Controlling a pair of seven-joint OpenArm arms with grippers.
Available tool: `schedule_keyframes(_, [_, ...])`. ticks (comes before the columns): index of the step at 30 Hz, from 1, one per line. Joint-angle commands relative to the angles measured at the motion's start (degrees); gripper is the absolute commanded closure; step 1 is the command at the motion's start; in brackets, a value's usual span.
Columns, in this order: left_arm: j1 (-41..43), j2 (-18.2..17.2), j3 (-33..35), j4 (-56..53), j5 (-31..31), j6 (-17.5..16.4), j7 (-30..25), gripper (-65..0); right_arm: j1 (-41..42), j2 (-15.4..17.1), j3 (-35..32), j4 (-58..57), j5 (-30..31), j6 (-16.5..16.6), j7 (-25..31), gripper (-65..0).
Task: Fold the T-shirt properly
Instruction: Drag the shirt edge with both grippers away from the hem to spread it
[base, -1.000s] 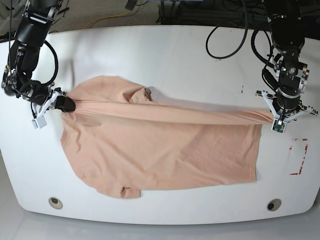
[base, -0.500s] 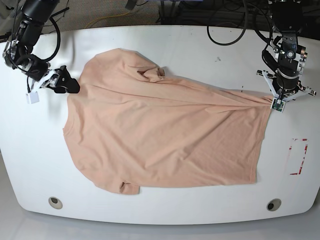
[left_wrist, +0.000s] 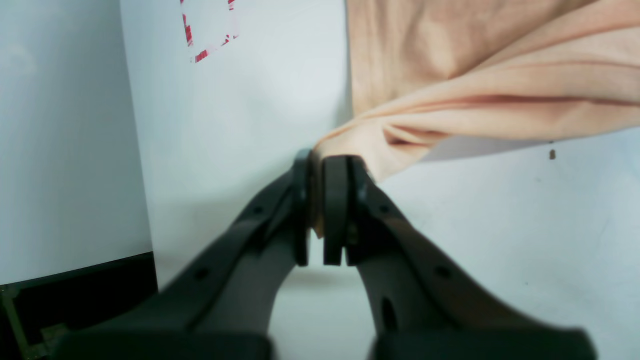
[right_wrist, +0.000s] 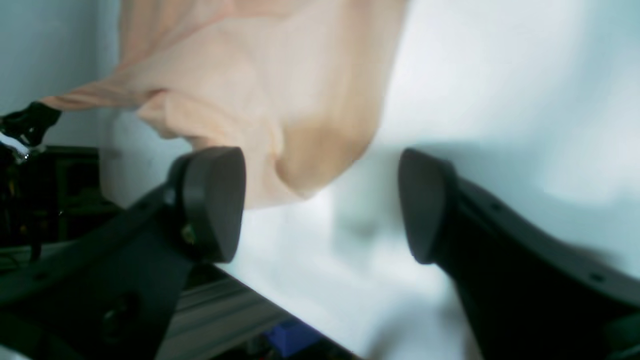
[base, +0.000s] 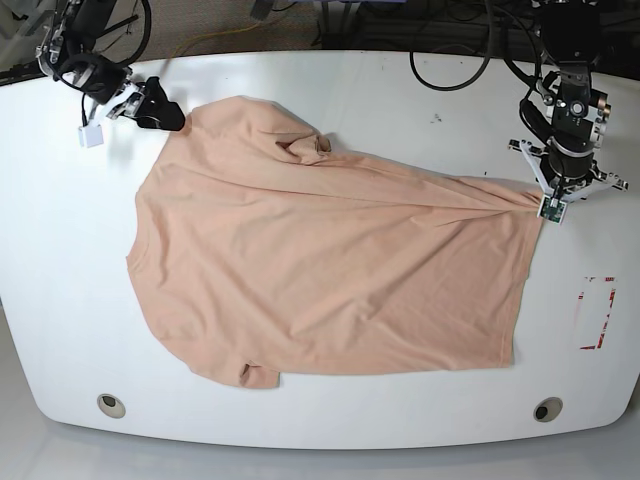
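Mostly flat: soft peach T-shirt (base: 330, 270), rippled toward pinching left end effector (base: 549, 208); right end effector (base: 128, 103) spread wide, empty.

- No readable text, brand, number or label anywhere in the three views.
- Only sign-like mark: a red-and-white dashed rectangle outline (base: 597, 313) on the white desk (base: 400, 100), near its edge; it carries no lettering. Also seen from the left wrist.
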Motion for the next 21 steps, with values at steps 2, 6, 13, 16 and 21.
schedule_keyframes(2, [-0.5,-0.6,-0.2,1.0,0.4,0.5,-0.9,0.0,0.2,-1.7,0.1,2.4,-5.7,-0.1,-0.6,-44.7])
schedule_keyframes(6, [-0.5,-0.6,-0.4,1.0,0.4,0.5,-0.9,0.0,0.6,-5.2,-1.8,6.7,-11.2,-0.1,-0.7,-44.5])
schedule_keyframes(13, [-0.5,-0.7,-0.5,1.0,0.4,0.5,-0.9,0.0,3.7,-8.3,-3.6,8.3,-17.7,-0.1,-0.4,-43.8])
schedule_keyframes(16, [-0.5,-0.7,-0.5,1.0,0.4,0.5,-1.0,0.0,4.5,-8.3,-3.6,8.3,-19.6,-0.1,0.7,-33.8])
schedule_keyframes(21, [-0.5,-0.6,-0.5,0.8,0.4,0.5,-1.8,0.0,4.5,-7.4,-3.7,9.0,-19.6,-0.1,1.4,0.0])
